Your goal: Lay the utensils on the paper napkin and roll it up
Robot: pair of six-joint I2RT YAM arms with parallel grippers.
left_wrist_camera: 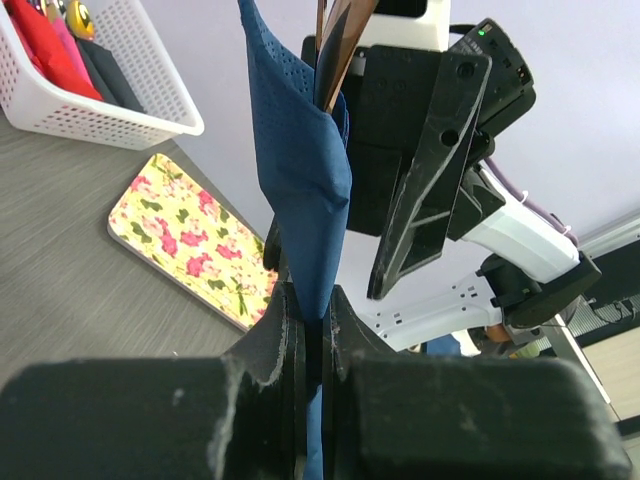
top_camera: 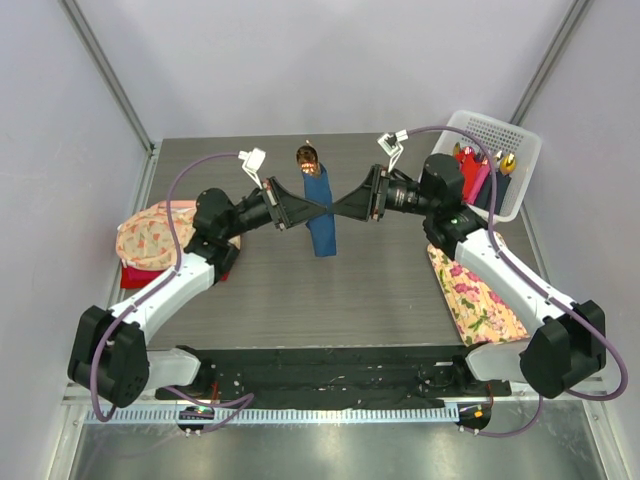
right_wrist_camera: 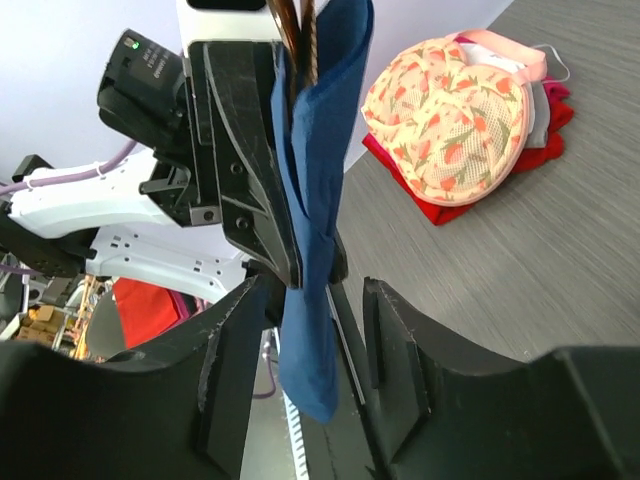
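Our left fingers [left_wrist_camera: 288, 335] are pressed together on the near part of the paper napkin [left_wrist_camera: 300, 170], with the blue sheet pinched thin between them. Our right fingers [right_wrist_camera: 382, 330] stand apart on either side of the same napkin. One lies just beside the paper, though we cannot tell whether it touches. A gap shows between the paper and the other, so this pair is spread and not clamped. In the top view the two pairs of fingers come in from opposite sides and meet at about the middle of the napkin's length.

The napkin is a loose dark blue roll held roughly level, off the desk [top_camera: 300, 290]. In the right wrist view its near end sits free between our right fingers. The utensils [left_wrist_camera: 335, 40] sit inside it, and their slim copper-brown ends poke out of the open far end. From above, a shiny spoon bowl [top_camera: 307, 155] shows at the far end of the roll.

Further out, a white basket [top_camera: 500, 128] sits at the far right corner of the desk and holds red and pink rolls [top_camera: 470, 175] with gold tips. A flat floral cloth [top_camera: 478, 298] lies on the desk beside our right arm. On the left, a rounded floral cloth [top_camera: 150, 235] rests on a red folded stack [top_camera: 133, 276] close to our left arm.
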